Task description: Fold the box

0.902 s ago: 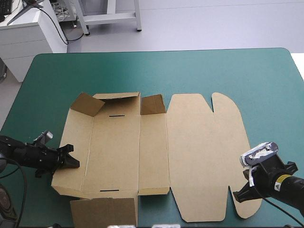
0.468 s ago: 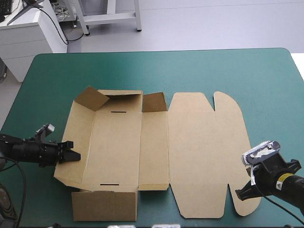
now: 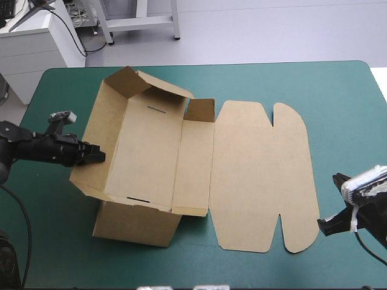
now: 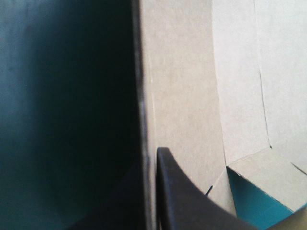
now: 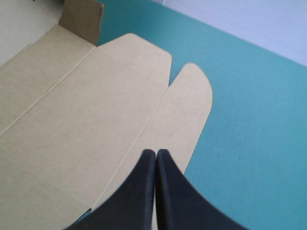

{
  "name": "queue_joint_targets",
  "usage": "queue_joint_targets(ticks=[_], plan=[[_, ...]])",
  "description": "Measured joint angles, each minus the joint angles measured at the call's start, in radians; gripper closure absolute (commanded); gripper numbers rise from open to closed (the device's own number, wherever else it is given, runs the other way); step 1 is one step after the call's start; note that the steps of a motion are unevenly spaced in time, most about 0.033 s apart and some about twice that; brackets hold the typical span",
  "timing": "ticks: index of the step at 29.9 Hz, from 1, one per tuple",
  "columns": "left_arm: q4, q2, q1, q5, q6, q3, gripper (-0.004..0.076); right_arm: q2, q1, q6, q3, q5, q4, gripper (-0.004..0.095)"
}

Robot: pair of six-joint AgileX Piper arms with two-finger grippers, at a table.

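We log left gripper (image 3: pixel 98 156) pinching the box (image 3: pixel 151 154) by its raised wall; right gripper (image 5: pixel 156 152) pressed closed to the right of lid (image 3: pixel 260 175).

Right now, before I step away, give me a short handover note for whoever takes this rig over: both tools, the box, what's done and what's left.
The left tool is shut on the box, pinching its left wall, with that side tilted up off the table.
The right tool is shut, raised off the lid's right edge; touching nothing.
The lid lies flat on the teal-green cover.
Done: left wall and far flaps raised; the near flap hangs down to the table.
Left: probably raise and tuck the remaining walls; nothing looks tucked yet.
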Motion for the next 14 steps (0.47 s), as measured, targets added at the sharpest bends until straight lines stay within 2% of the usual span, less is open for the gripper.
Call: queue_joint_targets(ticks=[7, 14], plan=[[0.190, 0.000, -0.243, -0.005, -0.036, -0.267, 0.0732, -0.019, 0.000, 0.008, -0.027, -0.005, -0.006, 0.0927], [0.461, 0.000, -0.467, -0.161, -0.086, -0.398, 0.0732, -0.021, 0.000, 0.022, -0.027, 0.010, 0.006, 0.0927]])
